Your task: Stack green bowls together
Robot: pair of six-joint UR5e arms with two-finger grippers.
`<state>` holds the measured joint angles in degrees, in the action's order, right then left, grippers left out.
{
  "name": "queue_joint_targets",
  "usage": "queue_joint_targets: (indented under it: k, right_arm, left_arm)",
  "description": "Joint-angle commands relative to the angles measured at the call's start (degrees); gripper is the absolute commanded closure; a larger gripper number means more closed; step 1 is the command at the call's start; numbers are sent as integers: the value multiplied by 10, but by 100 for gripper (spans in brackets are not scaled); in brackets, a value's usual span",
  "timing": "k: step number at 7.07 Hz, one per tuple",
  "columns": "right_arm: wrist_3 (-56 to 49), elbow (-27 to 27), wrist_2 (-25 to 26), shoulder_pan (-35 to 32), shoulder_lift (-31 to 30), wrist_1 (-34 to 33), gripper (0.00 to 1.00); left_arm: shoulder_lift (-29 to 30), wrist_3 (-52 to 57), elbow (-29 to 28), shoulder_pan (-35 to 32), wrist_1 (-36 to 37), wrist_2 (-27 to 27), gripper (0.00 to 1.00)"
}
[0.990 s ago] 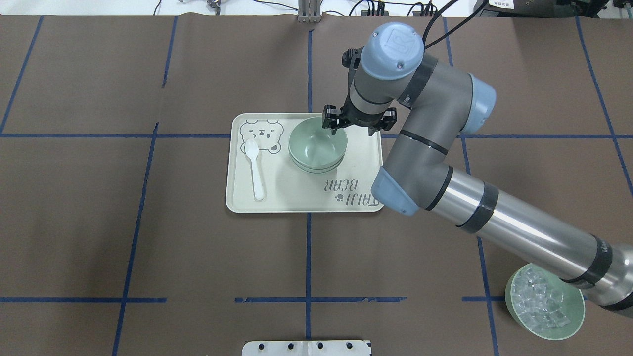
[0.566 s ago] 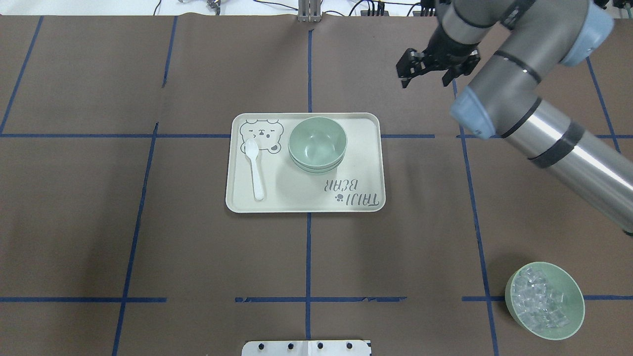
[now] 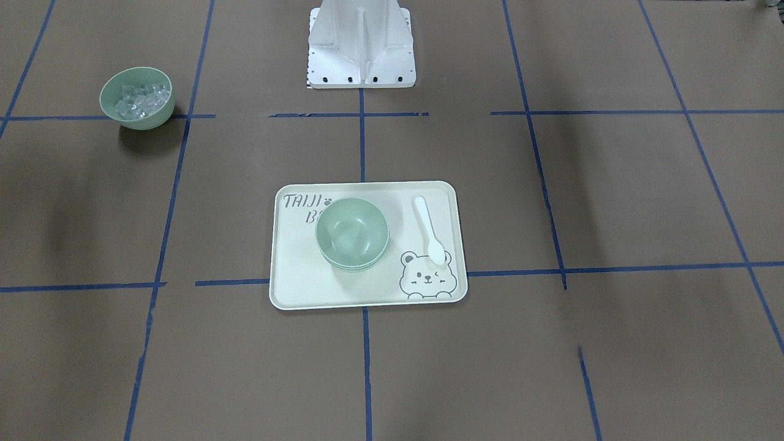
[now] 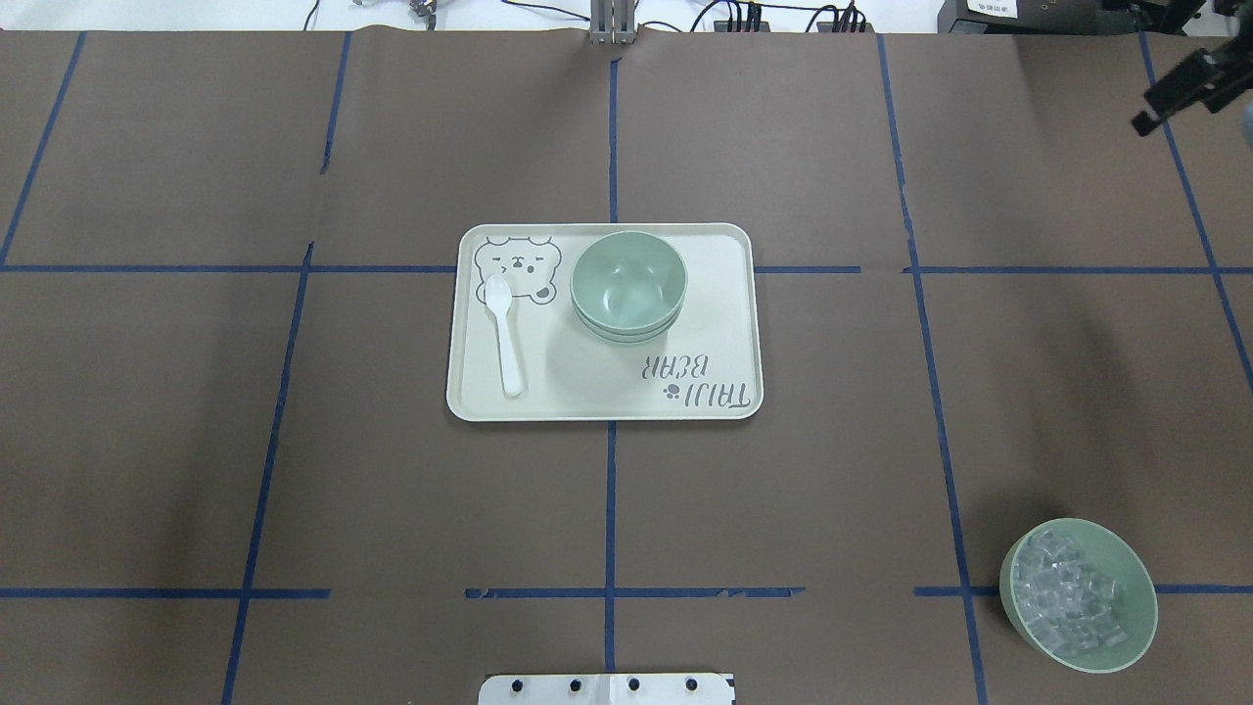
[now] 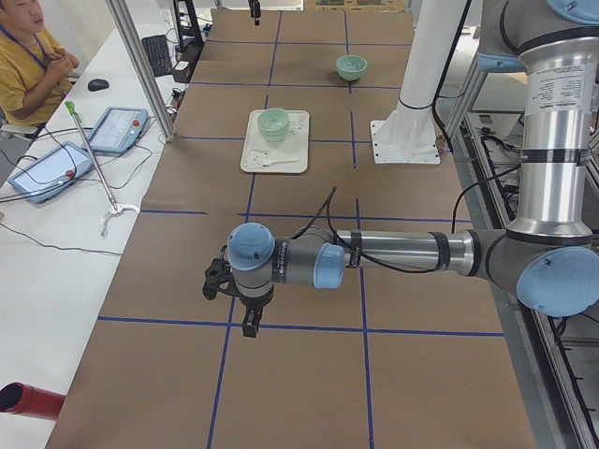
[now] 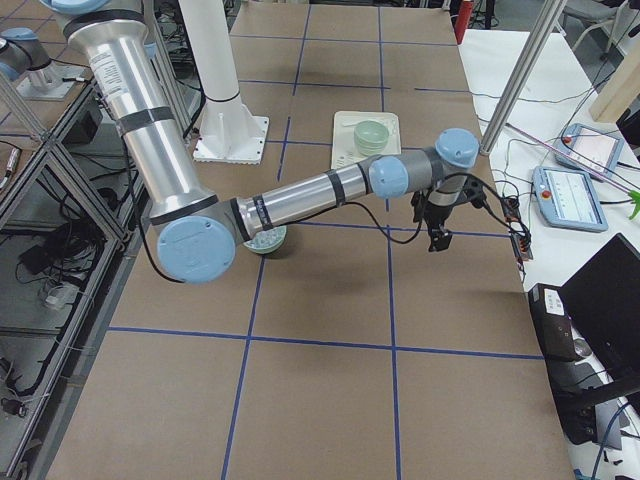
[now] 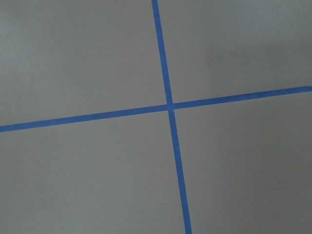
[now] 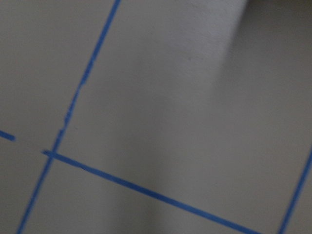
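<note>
The green bowls (image 4: 627,287) are nested in one stack on the cream bear tray (image 4: 705,323), right of its centre. The stack also shows in the front-facing view (image 3: 352,234) and small in both side views (image 5: 273,123) (image 6: 371,133). My right gripper (image 4: 1189,93) is far from the stack at the table's far right edge, empty and half cut off by the frame. Its one visible finger stands spread out, as open. In the right side view it (image 6: 437,238) hangs above bare paper. My left gripper (image 5: 245,323) hangs over the table's left end; it is open.
A white spoon (image 4: 506,333) lies on the tray's left part. A green bowl of clear ice-like cubes (image 4: 1079,595) stands near the front right. The robot's base (image 3: 361,43) is at the near edge. An operator (image 5: 28,56) sits beyond the far side.
My right gripper has drawn away from the rim of the bowl stack, up and to the far right, almost out of the overhead view. The stack has not moved.
</note>
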<state>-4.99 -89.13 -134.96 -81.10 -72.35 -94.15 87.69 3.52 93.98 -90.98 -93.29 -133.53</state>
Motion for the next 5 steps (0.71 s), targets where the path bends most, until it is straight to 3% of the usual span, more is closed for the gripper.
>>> queue_joint_targets:
  k: [1,2,5]
  right_arm:
    - [-50,-18,22,-59,-115,4,0]
    - [-49,-18,22,-62,-146,5,0]
    - [-34,-25,22,-64,-155,5,0]
  left_arm:
    - [3,1,15,0,11,24,0]
    - [4,1,22,0,11,23,0]
    - [6,1,23,1,9,20,0]
